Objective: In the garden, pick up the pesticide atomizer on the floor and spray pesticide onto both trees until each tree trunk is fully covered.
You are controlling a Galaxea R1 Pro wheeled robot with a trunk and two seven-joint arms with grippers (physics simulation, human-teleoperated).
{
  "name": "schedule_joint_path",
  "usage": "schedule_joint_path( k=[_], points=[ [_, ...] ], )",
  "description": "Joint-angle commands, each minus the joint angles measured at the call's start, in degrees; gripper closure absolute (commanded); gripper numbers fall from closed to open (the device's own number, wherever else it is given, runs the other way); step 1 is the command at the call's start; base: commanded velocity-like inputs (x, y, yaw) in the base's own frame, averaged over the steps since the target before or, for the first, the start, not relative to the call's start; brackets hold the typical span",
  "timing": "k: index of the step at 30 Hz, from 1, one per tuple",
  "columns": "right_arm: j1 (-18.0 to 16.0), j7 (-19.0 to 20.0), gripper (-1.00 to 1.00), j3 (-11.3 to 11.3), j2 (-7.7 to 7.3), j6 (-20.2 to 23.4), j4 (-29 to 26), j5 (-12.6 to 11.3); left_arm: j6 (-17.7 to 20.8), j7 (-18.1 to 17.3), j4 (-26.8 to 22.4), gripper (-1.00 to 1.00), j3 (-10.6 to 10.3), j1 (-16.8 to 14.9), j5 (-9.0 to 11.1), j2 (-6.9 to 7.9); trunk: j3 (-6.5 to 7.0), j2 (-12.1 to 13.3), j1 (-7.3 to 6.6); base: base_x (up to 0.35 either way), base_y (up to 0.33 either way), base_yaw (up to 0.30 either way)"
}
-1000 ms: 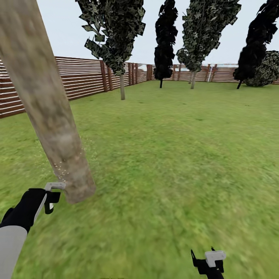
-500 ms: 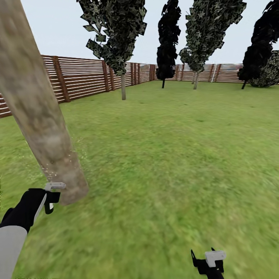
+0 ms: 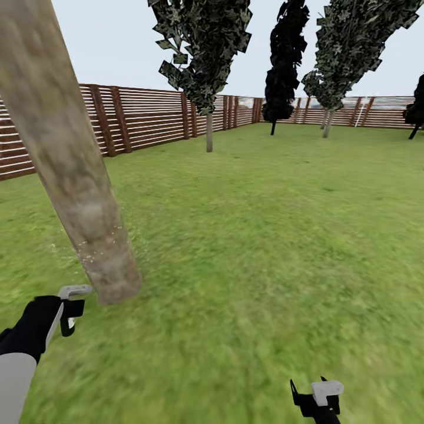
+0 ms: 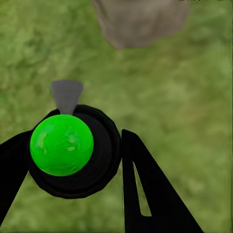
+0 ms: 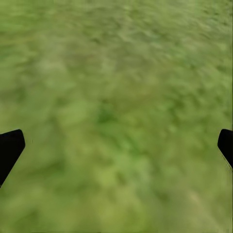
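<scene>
Left gripper (image 4: 73, 160) clasps the atomizer (image 4: 62, 144), its nozzle facing the trunk (image 3: 88, 212) close ahead. Right gripper (image 5: 116, 145) spread wide, holding nothing, over grass (image 5: 116, 97).

The near tree trunk (image 3: 70, 171) is cut off above; its crown unseen.

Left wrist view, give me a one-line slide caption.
Left claw shut on the green-topped pesticide atomizer, its grey nozzle aimed toward the tree trunk base above grass.

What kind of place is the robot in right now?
A fenced garden or backyard, rendered in simulation: a wide green lawn, a brown slatted wooden fence around it, and trees, including a thick beige-grey tree trunk close by on the left.
</scene>
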Motion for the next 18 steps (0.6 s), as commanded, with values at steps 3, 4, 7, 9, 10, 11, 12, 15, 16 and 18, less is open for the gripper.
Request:
schedule_joint_path(
  k=[3, 4, 7, 9, 10, 11, 12, 15, 16, 18],
  points=[
    [-0.05, -0.04, -1.00, -0.52, 0.02, -0.22, 0.05, 0.60, 0.24, -0.17, 0.00, 1.00, 0.45, 0.66, -0.71, -0.07, -0.05, -0.02, 0.01, 0.190, -0.232, 0.027],
    [-0.05, -0.04, -1.00, -0.53, 0.02, -0.22, 0.05, 0.60, 0.19, -0.16, 0.00, 1.00, 0.50, 1.78, -0.72, -0.05, -0.05, -0.02, 0.01, 0.193, -0.230, 0.002],
    [-0.05, -0.04, -1.00, -0.54, 0.02, -0.22, 0.05, 0.60, 0.15, -0.16, 0.00, 1.00, 0.57, 2.80, -0.74, 0.08, -0.05, -0.02, 0.01, 0.193, -0.230, 0.001],
    [-0.05, -0.04, -1.00, -0.54, 0.02, -0.22, 0.05, 0.60, 0.00, -0.11, 0.00, 1.00, 0.70, 3.91, -0.73, 0.22, -0.05, -0.02, 0.01, 0.174, -0.231, 0.000],
    [-0.05, -0.04, -1.00, -0.54, 0.02, -0.22, 0.05, 0.59, -0.06, -0.09, 0.00, 1.00, 0.70, 4.04, -0.74, 0.26, -0.05, -0.02, 0.01, 0.162, -0.233, 0.000],
    [-0.05, -0.04, -1.00, -0.54, 0.02, -0.22, 0.05, 0.58, -0.09, 0.21, 0.04, 1.00, 0.68, 4.16, -0.74, 0.27, -0.05, -0.02, 0.01, 0.159, -0.234, 0.056],
    [-0.05, -0.04, -1.00, -0.54, 0.02, -0.22, 0.05, 0.52, -0.09, 3.32, 0.05, 1.00, 0.67, 5.10, -0.54, 0.15, -0.05, -0.02, 0.01, 0.153, -0.236, 0.245],
    [-0.05, -0.04, -1.00, -0.54, 0.02, -0.22, 0.05, 0.52, 0.13, 4.27, -0.57, 1.00, 1.00, 5.64, -0.07, 0.03, -0.05, -0.02, 0.01, 0.163, -0.235, 0.273],
    [-0.05, -0.04, -1.00, -0.54, 0.02, -0.22, 0.05, 0.52, 0.14, 4.29, -0.60, 1.00, 1.05, 5.65, -0.01, 0.00, -0.05, -0.02, 0.01, 0.190, -0.226, 0.276],
    [-0.05, -0.04, -1.00, -0.54, 0.02, -0.22, 0.05, 0.53, 0.13, 4.33, -0.51, 1.00, 0.94, 5.66, 0.04, 0.01, -0.05, -0.02, 0.01, 0.212, -0.213, 0.276]
  ],
)
